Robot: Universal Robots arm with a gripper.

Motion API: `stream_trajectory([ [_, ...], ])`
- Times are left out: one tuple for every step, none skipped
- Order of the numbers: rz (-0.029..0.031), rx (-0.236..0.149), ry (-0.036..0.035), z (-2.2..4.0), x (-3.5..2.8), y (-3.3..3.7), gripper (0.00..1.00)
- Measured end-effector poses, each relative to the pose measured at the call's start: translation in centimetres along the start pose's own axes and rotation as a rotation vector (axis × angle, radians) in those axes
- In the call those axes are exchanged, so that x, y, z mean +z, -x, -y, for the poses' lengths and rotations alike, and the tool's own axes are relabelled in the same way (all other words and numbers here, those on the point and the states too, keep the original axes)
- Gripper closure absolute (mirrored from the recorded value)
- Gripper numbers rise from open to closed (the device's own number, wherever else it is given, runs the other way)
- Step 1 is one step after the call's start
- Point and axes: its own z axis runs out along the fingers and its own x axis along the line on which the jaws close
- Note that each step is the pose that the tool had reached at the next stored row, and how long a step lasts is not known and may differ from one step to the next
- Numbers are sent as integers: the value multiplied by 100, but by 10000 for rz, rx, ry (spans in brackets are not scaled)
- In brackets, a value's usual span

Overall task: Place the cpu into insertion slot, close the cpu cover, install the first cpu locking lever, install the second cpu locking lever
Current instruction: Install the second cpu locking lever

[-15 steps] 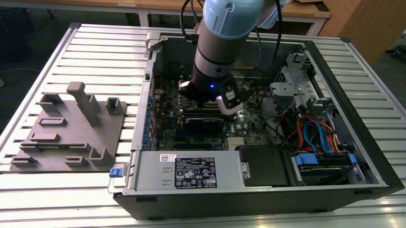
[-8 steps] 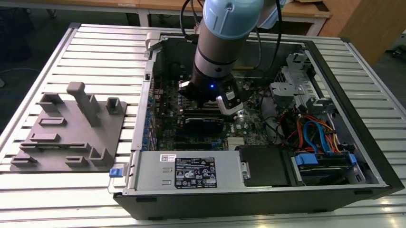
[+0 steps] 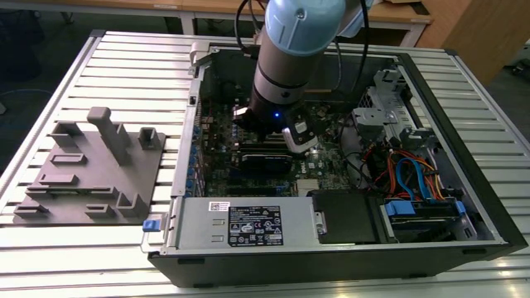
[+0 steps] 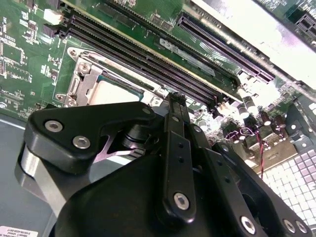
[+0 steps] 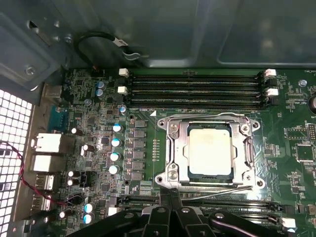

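the arm's gripper [image 5: 173, 197] hangs just beside the insertion slot [image 5: 210, 150], fingers together on nothing. the cpu cover [image 5: 174, 148] lies closed over the seated cpu [image 5: 210, 151]. one locking lever [image 5: 217, 193] looks unlatched.

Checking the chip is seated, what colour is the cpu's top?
Dull pale silver, clearest in the first wrist view: cpu.

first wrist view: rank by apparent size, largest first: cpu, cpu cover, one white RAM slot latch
1. cpu cover, the silvery frame closed around the chip.
2. cpu, seated inside the frame's cut-out.
3. white RAM slot latch, far smaller than either.
No close calls.
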Motion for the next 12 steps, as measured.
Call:
stream_trajectory([
  [0,-2,19,8,-2,-1,90],
  [1,-3,39,15,-3,-3,90],
  [1,-3,53,20,-4,-6,90],
  [0,-3,70,25,-5,-9,90],
  [1,-3,87,29,-6,-9,90],
  [1,-3,101,34,-6,-9,90],
  [4,4,116,42,-6,-9,90],
  [8,19,131,49,-5,-9,90],
  [13,44,144,56,-4,-9,90],
  [26,86,164,59,3,-9,90],
  [40,138,190,61,8,-8,90],
  [58,202,219,62,13,-8,90],
])
